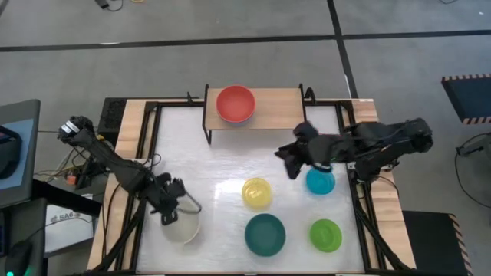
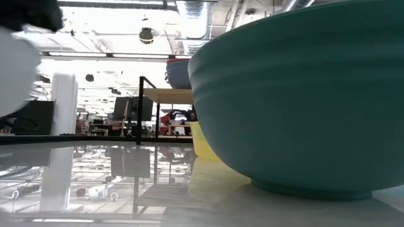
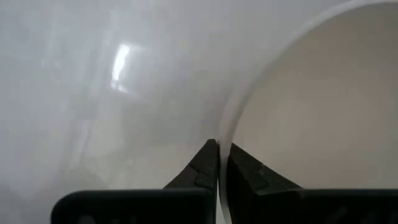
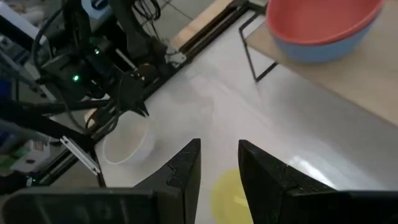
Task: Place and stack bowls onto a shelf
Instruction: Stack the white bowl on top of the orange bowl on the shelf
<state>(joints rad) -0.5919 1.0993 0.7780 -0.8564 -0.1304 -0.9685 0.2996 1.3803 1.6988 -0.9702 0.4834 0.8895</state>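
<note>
Pinching the rim of the round white plastic bowl (image 1: 182, 228), the left end effector (image 3: 219, 163) has its two dark fingers closed tight, one on each side of the thin wall. That bowl is held in the air near the front left corner of the white desk (image 1: 230, 165).

This looks like the pick-up step for the white bowl. The small shelf with the light wood top and thin black legs (image 1: 278, 101) stands at the back of the desk. On it a round red plastic bowl (image 1: 235, 103) already sits inside a slate blue bowl (image 4: 323, 48).

The right end effector (image 4: 219, 163) hangs above the middle of the desk with its fingers open and nothing between them. It is just beside the small cyan bowl (image 1: 320, 182).

Left on the desk are the small yellow bowl (image 1: 257, 192), the big dark teal bowl (image 1: 265, 233) and the small lime green bowl (image 1: 325, 234).

Next, the left arm likely needs to carry the white bowl back to the shelf, and lower it straight into the red bowl. The grip is only on the rim, so the bowl could tip.
</note>
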